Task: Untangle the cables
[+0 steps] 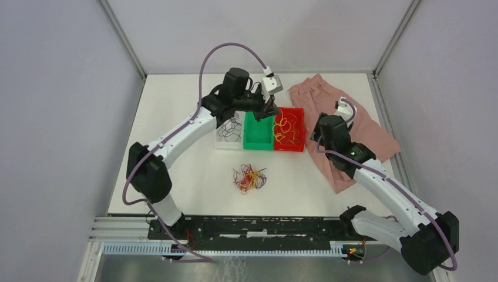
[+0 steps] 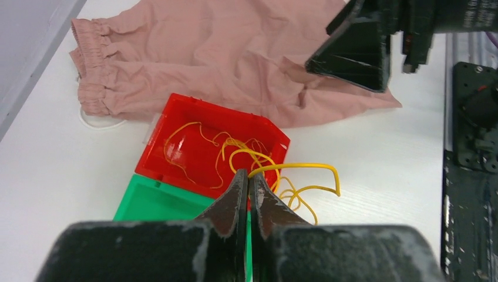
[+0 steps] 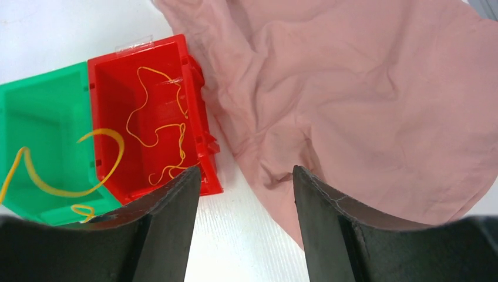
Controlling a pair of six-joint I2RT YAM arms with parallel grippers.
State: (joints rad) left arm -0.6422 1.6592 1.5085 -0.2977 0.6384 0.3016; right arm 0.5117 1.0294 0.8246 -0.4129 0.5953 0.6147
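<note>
The left jaws are pressed flat together, pinching a springy yellow cable (image 2: 305, 166) whose hair-thin loop arcs over the corner of a glossy red plastic bin (image 1: 290, 111). More curly yellow strands (image 1: 286, 130) lie inside that bin. A smooth green bin (image 1: 258, 138) sits against its side, and next along a clear tray (image 1: 229, 145) holds dark wiry coils (image 1: 231, 129). A knotted tangle of cables (image 1: 249, 178), red, yellow and dark, rests on the white bench (image 1: 194, 176). The right jaws stand wide apart, gripping nothing, above crumpled pink cloth (image 3: 364, 94).
</note>
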